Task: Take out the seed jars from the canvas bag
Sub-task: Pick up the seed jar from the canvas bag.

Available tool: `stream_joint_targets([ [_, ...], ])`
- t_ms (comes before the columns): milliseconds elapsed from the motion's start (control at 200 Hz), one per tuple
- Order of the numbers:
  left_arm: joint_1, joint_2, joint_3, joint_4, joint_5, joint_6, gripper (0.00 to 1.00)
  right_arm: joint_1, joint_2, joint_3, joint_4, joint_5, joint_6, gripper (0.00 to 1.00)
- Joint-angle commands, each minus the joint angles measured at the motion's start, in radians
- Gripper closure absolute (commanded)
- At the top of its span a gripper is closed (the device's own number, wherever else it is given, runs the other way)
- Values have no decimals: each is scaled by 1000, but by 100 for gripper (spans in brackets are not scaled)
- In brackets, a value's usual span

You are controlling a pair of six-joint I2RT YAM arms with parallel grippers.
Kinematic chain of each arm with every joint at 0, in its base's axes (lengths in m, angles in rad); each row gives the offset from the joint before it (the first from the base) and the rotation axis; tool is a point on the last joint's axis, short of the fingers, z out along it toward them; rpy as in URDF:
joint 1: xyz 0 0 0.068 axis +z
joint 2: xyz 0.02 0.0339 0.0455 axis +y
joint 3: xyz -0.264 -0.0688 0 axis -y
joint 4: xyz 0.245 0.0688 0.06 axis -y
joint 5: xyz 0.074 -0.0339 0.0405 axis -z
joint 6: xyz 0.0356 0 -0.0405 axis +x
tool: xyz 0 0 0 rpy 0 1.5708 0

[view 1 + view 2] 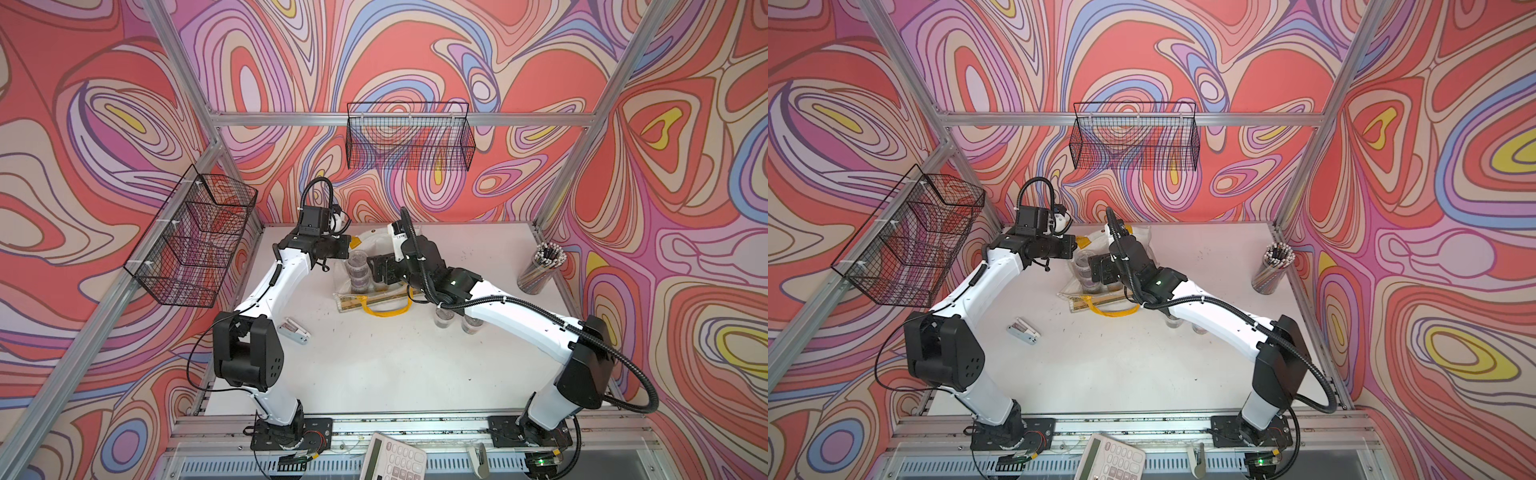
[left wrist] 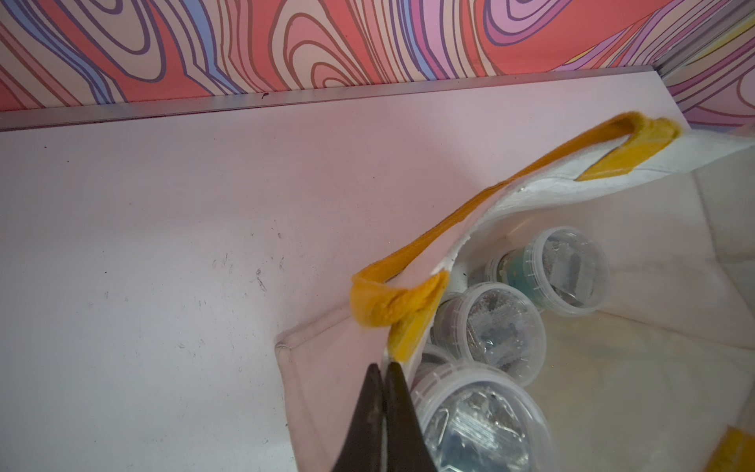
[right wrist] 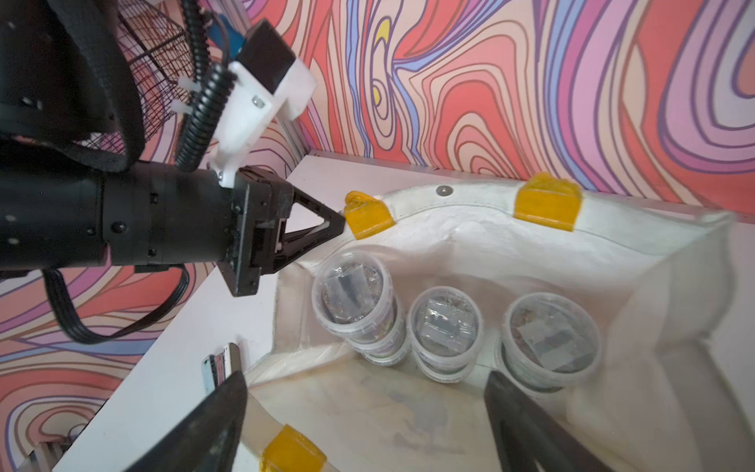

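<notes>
A white tabletop [image 1: 365,365] sits inside walls of swirling pink, red and purple print. By its near edge lies a calculator [image 1: 392,459]. Further in, both arms rise from their bases and bend inward toward the middle. Two seed jars [image 1: 444,318] stand on the table near the canvas bag [image 3: 461,241], partly hidden under the right forearm. Beyond them the bag stands open, with more jars [image 3: 445,323] inside, some stacked. The right gripper [image 3: 363,378] points down into the bag's mouth, its fingers spread wide with nothing between them. The left gripper [image 3: 341,224] reaches in level from the side, pinched tight on the bag's rim beside a yellow tab [image 3: 367,218]. A wire basket [image 1: 409,137] hangs on the far wall.
</notes>
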Motion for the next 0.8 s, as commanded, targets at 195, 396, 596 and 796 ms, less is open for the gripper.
stream_joint_targets([
  [195,0,-16,-12,-48,4,-1,100,7,170,127,-38,-52,-9,6],
  [396,0,-18,-12,-48,3,0,100,5,259,204,-55,-25,-11,6],
  [596,0,-16,-15,-48,5,-1,100,7,318,264,-61,15,-14,6],
  [796,0,-15,-13,-48,5,-2,100,5,371,314,-69,29,-25,8],
])
